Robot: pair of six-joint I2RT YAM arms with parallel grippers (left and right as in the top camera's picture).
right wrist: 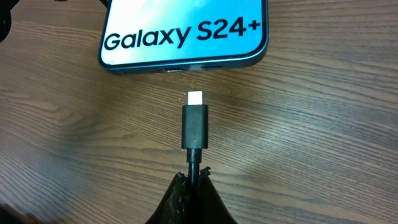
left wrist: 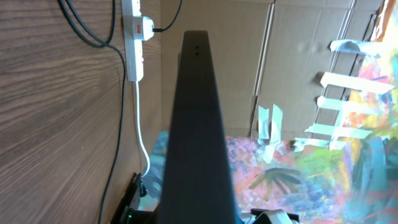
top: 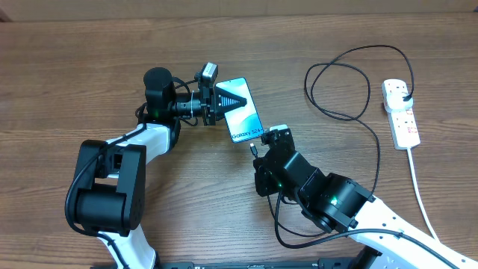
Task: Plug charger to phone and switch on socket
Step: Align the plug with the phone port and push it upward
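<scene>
Wood table (right wrist: 323, 124); wrist view alone shows right pincer (right wrist: 194, 182) clamping charger (right wrist: 194, 124) near phone (right wrist: 186, 25); left pincer (top: 233, 100) grip unclear.

A phone (top: 245, 119) with a light blue-teal screen is seen held at a slant above the wooden bench (top: 112, 60). Its upper end is clamped by the left gripper (top: 237, 99), and the right gripper (top: 260, 146) is placed just beside its lower end. The black charger (top: 378, 157) is looped across to the white socket (top: 401, 116), into which its plug is set.
</scene>
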